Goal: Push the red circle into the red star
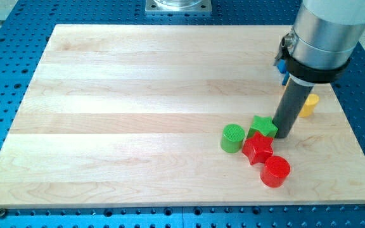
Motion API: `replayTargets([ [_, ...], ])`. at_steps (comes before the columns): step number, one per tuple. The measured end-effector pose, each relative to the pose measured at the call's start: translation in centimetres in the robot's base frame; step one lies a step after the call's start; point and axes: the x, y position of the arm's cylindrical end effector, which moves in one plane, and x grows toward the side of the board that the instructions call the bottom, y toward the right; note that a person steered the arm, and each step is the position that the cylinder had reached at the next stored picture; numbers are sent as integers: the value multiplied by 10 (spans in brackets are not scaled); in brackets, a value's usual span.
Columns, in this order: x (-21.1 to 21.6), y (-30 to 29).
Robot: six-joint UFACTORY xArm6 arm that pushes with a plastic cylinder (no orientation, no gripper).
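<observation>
Surface [138, 95]: pale wood, faint lengthwise grain, on a blue perforated base [18, 19]. Red circle [275, 171] and red star [257, 149]: glossy red. Green star [263, 126] and green cylinder [232, 138]: bright green. Yellow block [308, 105]: yellow. Rod: dark grey, ending in my tip [283, 135].

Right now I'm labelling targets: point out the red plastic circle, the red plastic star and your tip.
red plastic circle [275, 171], camera view, top face.
red plastic star [257, 147], camera view, centre.
my tip [284, 134], camera view, rod's end.
</observation>
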Motion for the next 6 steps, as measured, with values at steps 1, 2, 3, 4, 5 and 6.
replayTargets([
  [1, 81, 74],
  [2, 111, 11],
  [3, 99, -34],
  [4, 65, -47],
  [5, 73, -39],
  [6, 73, -38],
])
